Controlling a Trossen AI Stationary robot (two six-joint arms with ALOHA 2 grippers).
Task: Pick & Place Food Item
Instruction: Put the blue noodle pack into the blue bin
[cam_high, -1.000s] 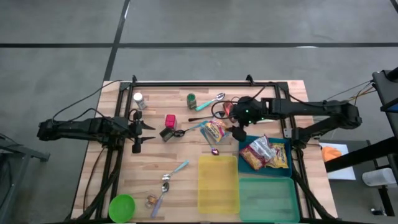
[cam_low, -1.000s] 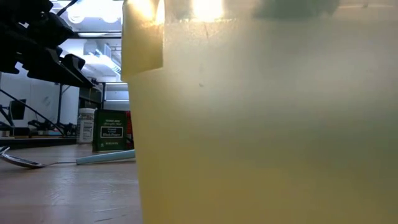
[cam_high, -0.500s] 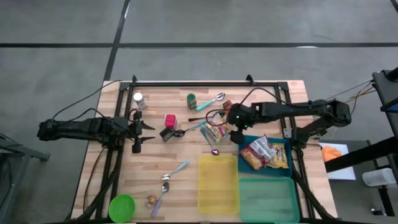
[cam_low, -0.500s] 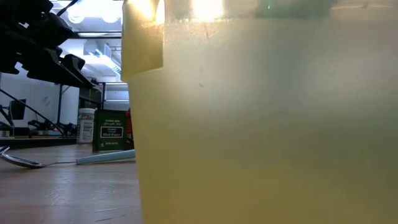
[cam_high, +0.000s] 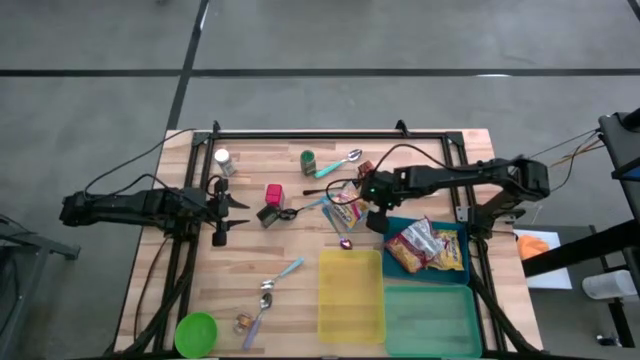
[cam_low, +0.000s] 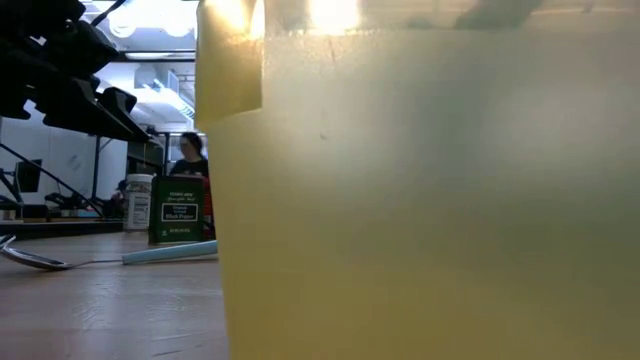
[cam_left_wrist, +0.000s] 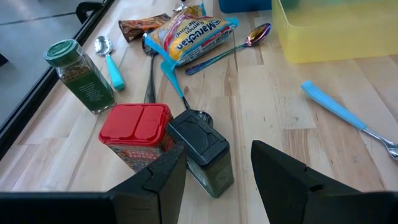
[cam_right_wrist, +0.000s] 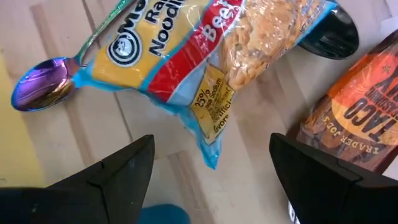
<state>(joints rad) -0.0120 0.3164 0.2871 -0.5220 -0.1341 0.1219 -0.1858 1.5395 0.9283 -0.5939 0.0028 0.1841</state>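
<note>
Two grippers are seen above the wooden table (cam_high: 300, 245). The right gripper (cam_high: 372, 200) is held low over the middle of the table, just beside the ramen noodle packet (cam_high: 345, 210), and its fingers (cam_right_wrist: 121, 165) are spread wide with nothing between them. In the right wrist view the packet (cam_right_wrist: 205, 68) is shown lying flat on the wood between and just beyond the two fingers, untouched by them. A spoon with an iridescent bowl (cam_right_wrist: 40, 84) is partly tucked under one end of the packet, and a brown taco seasoning pouch (cam_right_wrist: 357, 118) is laid just beside the other end. Two more food bags are found inside the blue bin (cam_high: 455, 275) at the table's right edge, with a green bin (cam_high: 430, 320) next to it at the near right corner and a yellow bin (cam_high: 350, 295) alongside, toward the near edge.

The left gripper (cam_high: 222, 212) is kept near the left edge, its fingers (cam_left_wrist: 155, 180) parted and empty. Ahead of it a red-lidded tin (cam_left_wrist: 137, 134) and a dark-capped jar (cam_left_wrist: 202, 152) are seen touching one another, and a green-capped spice jar (cam_left_wrist: 81, 78) is stood upright farther off. A blue-handled utensil (cam_left_wrist: 336, 112) is laid near the yellow bin. A green bowl (cam_high: 196, 332) is set at the near left corner. A person (cam_low: 188, 155) is visible in the room beyond.
</note>
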